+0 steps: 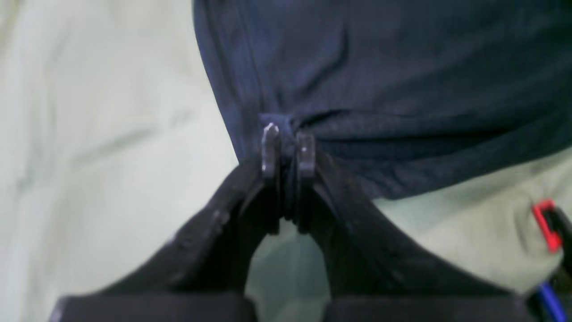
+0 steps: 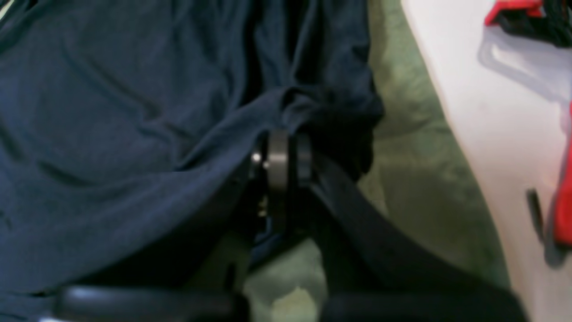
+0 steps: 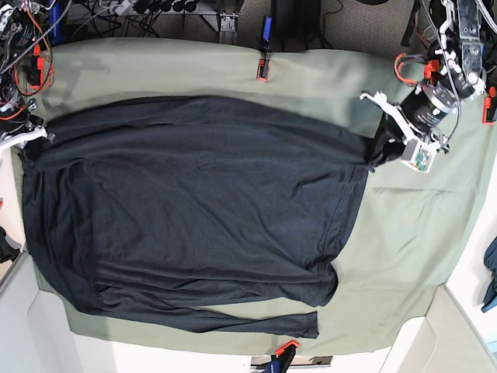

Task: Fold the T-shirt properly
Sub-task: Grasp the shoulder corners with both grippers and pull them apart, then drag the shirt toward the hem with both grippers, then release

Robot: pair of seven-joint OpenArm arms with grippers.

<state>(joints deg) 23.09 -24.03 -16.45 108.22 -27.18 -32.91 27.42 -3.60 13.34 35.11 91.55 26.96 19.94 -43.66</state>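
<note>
Left wrist view: left gripper (image 1: 288, 150) pinches a bunched edge of the shirt (image 1: 402, 89) over the green cloth (image 1: 111, 134).

Right wrist view: right gripper (image 2: 286, 161) pinches another gathered shirt edge.

Base view: the shirt is spread out with its far edge held up, dark and lightly wrinkled, one sleeve along its near edge. Folding looks barely begun; body folds remain.

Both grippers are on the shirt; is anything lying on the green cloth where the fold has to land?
Nothing visible. Left gripper and right gripper each pinch the T-shirt, with only bare green table cloth around it.
</note>
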